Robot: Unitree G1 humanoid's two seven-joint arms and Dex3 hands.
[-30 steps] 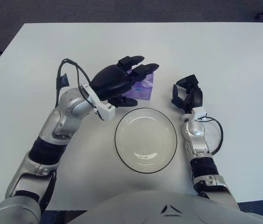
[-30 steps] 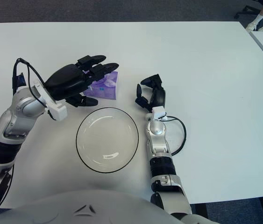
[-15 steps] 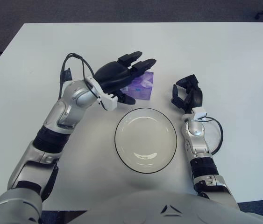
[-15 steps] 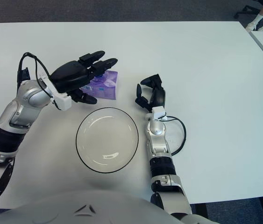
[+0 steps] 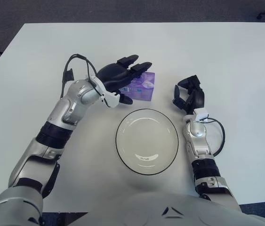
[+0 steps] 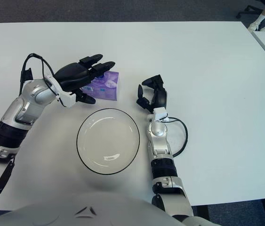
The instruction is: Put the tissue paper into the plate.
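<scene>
While the left hand (image 5: 119, 75) hovered over the purple tissue paper pack (image 5: 143, 86), its black fingers (image 5: 133, 63) were stretched out across the pack's top and its thumb (image 5: 125, 99) reached along the near side. From these views it was hard to say whether any finger actually touched the pack, and nothing appeared gripped. The pack lay flat on the white table (image 5: 226, 61), just beyond the far left rim of the clear glass plate (image 5: 147, 141) and outside it. The plate held nothing. To the right of the plate showed the right hand (image 6: 152, 96), idle, its fingers loosely curled around nothing, with a black cable (image 6: 181, 136) looping beside its wrist.
</scene>
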